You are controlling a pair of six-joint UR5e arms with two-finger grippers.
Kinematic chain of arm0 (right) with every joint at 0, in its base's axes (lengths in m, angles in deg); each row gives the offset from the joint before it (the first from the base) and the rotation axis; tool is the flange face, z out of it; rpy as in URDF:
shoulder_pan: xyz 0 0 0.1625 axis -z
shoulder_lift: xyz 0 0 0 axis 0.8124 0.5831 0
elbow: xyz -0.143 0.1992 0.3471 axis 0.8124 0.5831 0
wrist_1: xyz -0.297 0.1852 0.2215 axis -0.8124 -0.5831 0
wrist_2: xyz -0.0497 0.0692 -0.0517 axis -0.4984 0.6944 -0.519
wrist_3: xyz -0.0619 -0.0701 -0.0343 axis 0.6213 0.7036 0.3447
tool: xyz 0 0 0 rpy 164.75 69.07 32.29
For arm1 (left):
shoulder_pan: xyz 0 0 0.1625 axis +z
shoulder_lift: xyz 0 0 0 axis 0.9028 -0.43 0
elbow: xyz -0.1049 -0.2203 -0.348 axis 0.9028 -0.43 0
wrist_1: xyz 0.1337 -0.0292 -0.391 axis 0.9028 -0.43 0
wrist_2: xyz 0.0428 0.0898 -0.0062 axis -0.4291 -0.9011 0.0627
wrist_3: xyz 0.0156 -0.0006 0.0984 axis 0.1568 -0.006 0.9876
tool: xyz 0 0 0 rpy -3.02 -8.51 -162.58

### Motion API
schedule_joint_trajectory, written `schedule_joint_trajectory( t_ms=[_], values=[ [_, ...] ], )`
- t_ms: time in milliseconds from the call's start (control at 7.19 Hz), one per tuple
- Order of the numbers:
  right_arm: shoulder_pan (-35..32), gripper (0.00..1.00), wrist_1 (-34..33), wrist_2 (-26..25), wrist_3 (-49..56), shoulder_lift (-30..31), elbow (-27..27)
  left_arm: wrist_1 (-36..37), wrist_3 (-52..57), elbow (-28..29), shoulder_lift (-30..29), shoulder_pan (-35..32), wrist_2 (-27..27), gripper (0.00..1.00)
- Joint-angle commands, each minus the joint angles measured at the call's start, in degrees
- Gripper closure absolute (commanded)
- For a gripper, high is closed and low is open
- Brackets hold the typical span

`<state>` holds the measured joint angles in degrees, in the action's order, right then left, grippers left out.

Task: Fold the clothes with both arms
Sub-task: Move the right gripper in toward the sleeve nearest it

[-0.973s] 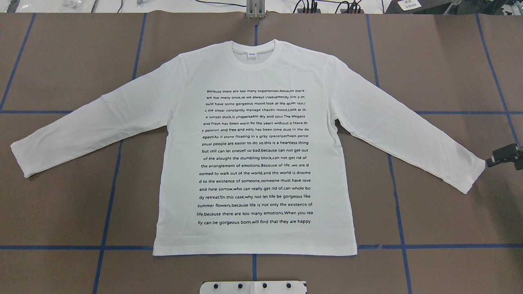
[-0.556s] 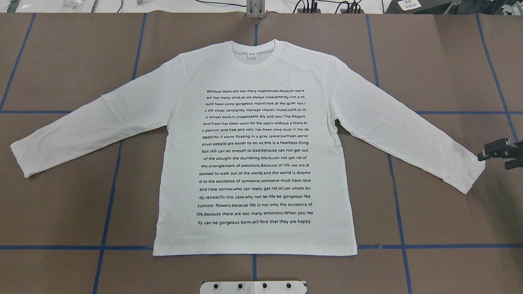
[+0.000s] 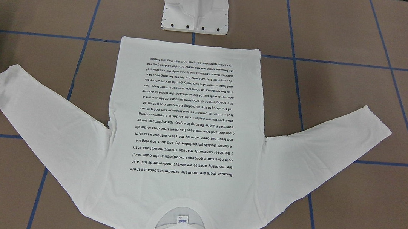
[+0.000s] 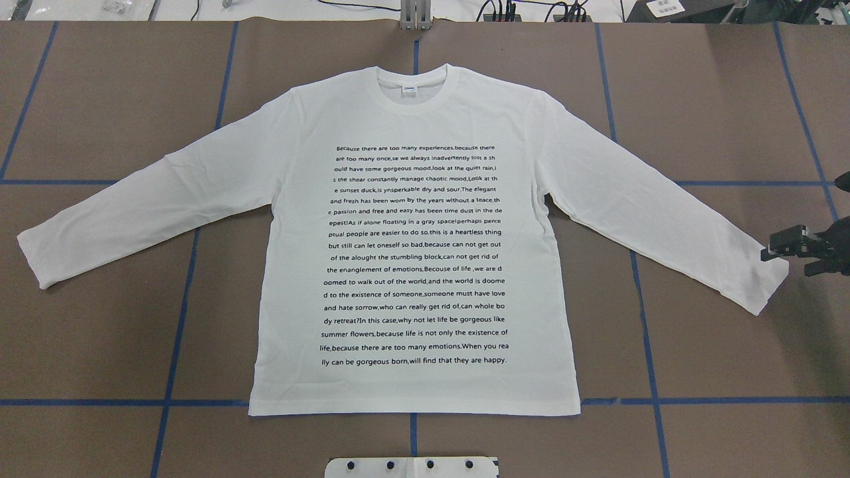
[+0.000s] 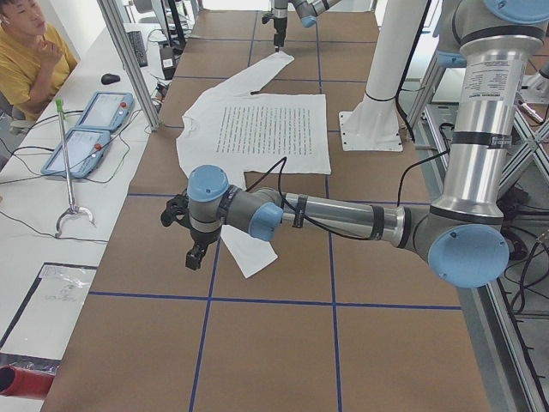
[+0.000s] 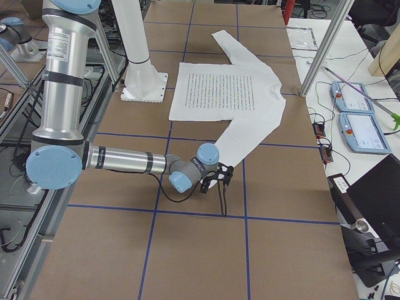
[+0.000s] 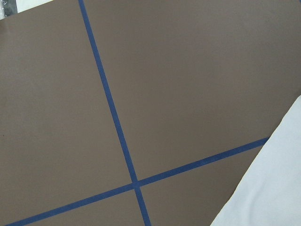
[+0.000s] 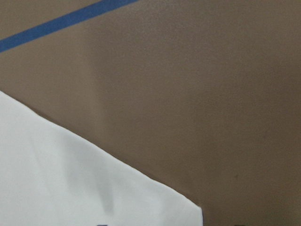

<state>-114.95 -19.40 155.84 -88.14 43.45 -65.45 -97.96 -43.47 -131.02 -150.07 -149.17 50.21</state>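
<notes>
The T-shirt [image 4: 412, 199] lies flat, print side up. Its hem is just in front of the white pedestal base [image 3: 195, 15], its collar is farthest from it, and both sleeves are spread. Out to the base's right, my right gripper [image 4: 777, 249] sits at the corner of the right cuff [image 4: 764, 292] — half cut off by the frame edge, so I can't tell whether it is parted or pinching cloth. The left gripper [image 5: 194, 255] shows only from the side, well clear of the left cuff [image 5: 250, 262] — I can't tell whether it is open or closed either.

T-shirt [image 4: 412, 239]: soft matt cloth | table [image 4: 717, 99]: matt brown paper | pedestal [image 3: 196, 11]: smooth white, semi-gloss
</notes>
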Motion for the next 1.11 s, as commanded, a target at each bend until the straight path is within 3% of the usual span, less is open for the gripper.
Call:
schedule_joint_trajectory(
  t_ms=[0, 139, 417, 556, 973],
  values=[
    [0.41, 0.16, 0.06, -0.31, -0.23, -0.04, 0.67, -0.06, 0.02, -0.15, 0.01, 0.0, -0.09, 0.0],
    [0.5, 0.28, -0.02, -0.22, -0.58, -0.04, 0.67, -0.06, 0.11, -0.15, 0.01, 0.0, -0.09, 0.0],
    [0.59, 0.9, -0.02, -0.4, -1.99, -0.04, 0.93, -0.06, 0.11, -0.15, 0.01, 0.0, -0.09, 0.0],
    [0.59, 1.0, 0.06, -0.31, -1.91, -0.13, 0.93, -0.06, 0.11, -0.06, 0.01, 0.0, -0.09, 0.0],
    [0.41, 1.0, -0.2, 0.91, -2.17, 0.22, -1.86, -0.06, 0.02, -0.15, 0.01, 0.0, -0.09, 0.0]
  ],
)
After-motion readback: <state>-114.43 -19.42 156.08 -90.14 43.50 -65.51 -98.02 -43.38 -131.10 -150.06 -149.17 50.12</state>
